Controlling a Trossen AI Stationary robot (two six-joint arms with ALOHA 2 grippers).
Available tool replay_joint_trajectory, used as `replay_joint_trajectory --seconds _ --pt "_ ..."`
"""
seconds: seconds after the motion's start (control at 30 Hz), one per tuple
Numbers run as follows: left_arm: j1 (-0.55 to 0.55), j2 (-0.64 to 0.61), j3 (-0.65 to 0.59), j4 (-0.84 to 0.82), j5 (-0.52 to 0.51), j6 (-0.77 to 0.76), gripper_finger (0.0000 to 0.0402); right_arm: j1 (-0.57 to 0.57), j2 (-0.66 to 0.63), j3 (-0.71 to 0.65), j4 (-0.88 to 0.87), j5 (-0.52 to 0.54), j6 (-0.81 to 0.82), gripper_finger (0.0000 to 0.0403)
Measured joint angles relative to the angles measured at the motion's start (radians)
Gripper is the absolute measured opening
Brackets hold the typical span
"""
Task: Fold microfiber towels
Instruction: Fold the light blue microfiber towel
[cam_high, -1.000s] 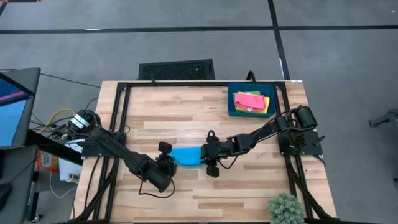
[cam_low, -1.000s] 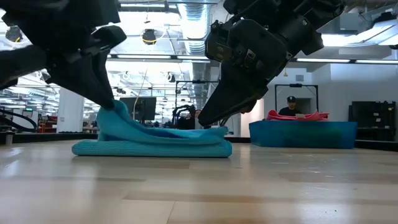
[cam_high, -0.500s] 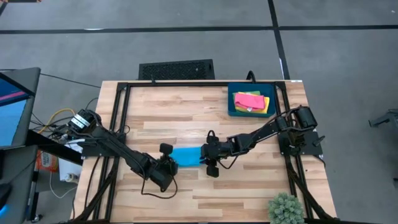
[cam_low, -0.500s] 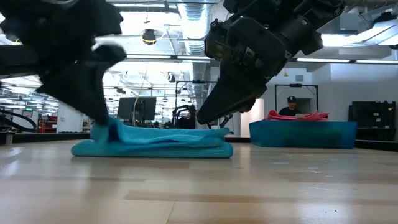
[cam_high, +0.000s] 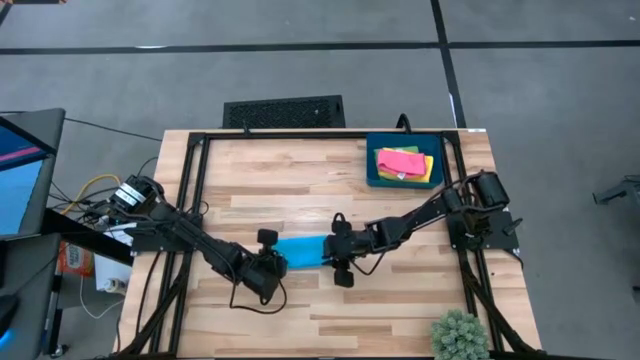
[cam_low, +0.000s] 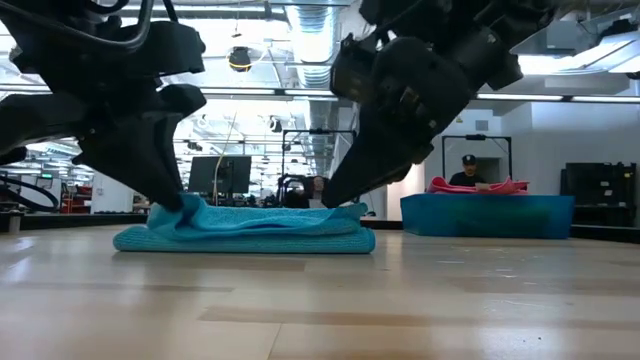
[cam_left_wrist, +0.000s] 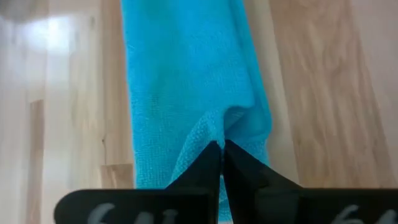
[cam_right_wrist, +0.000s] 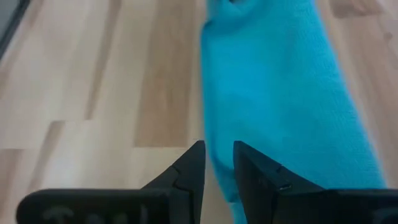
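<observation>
Pinching one end of the folded blue towel (cam_left_wrist: 186, 93) shut between its fingers, the left pincer (cam_left_wrist: 221, 155) is pressing it onto the bench (cam_high: 300, 180). At the towel's other end, the right pincer (cam_right_wrist: 217, 155) is standing slightly parted, apparently beside the cloth's edge. Farther back, pink (cam_high: 399, 161) and yellow towels (cam_high: 427, 168) are lying in the tray (cam_high: 372, 170).

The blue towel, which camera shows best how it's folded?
The low view: the blue towel lies in flat stacked layers, one end bunched up. The high view shows only a strip between both arms; the wrist views show close-up cloth, the left one with a lower layer's edge.
</observation>
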Motion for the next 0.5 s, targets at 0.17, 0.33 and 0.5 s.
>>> replay_joint_trajectory --seconds 0.17,0.33,0.5 --pt "0.007 0.000 0.001 -0.003 0.067 0.037 0.0004 -0.020 0.023 0.000 -0.033 0.002 0.000 0.0107" --pt "0.008 0.000 0.062 -0.118 0.111 0.051 0.0021 -0.028 0.020 -0.003 -0.041 0.002 -0.008 0.0107" --pt "0.008 0.000 0.108 -0.214 0.076 0.058 0.0068 -0.039 0.020 -0.004 -0.043 0.002 -0.010 0.0107"
